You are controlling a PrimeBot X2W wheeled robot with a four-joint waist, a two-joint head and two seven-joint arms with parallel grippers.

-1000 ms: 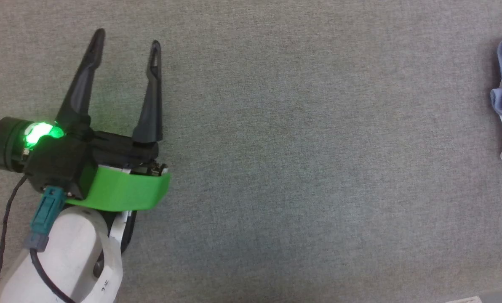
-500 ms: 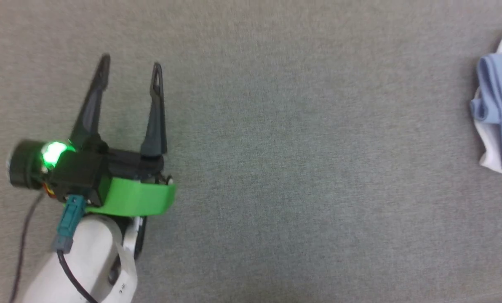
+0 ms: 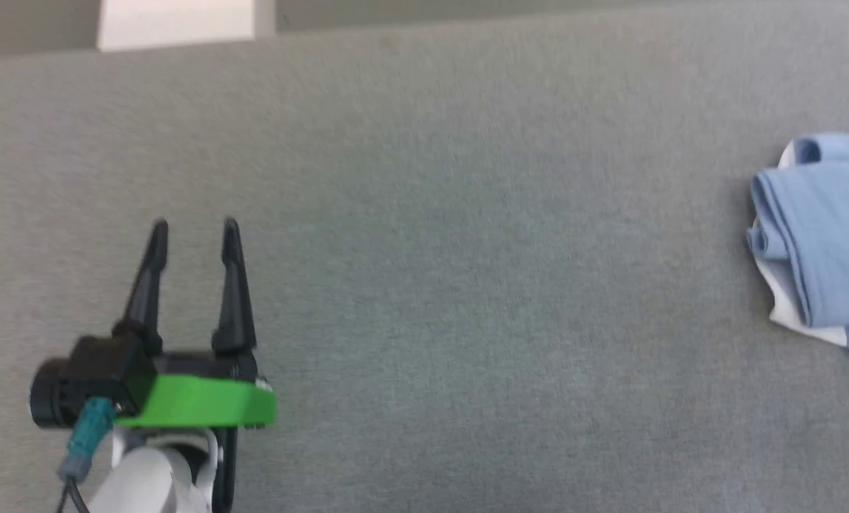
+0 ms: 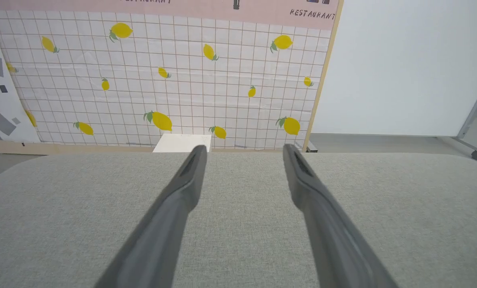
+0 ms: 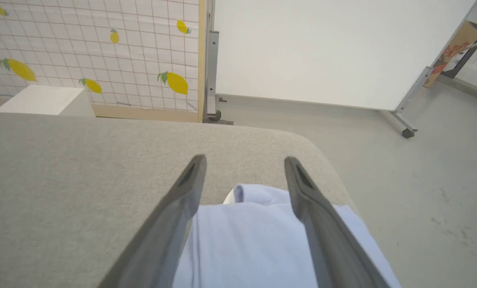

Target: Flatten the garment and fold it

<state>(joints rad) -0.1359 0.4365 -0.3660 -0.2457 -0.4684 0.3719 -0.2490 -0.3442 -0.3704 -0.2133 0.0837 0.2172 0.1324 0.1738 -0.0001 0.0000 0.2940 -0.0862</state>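
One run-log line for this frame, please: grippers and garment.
left gripper: jaws open, empty, over table | right gripper: jaws open above garment, not gripping | garment: folded bundle near table's right edge

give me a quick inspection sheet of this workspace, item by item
surface: grey cloth-covered table, with a rounded corner on its right side
job's things: light blue shirt in a small folded-over bundle near the table's right edge, white fabric showing under it, not spread flat
clutter: nothing seen
grippers: left gripper open over bare table, holding nothing; right gripper open, fingers spread above the shirt, holding nothing
cables: teal plug with a dark cable at the left wrist
surroundings: lemon-print screen, white box beyond the table, white board on a wheeled stand, grey floor
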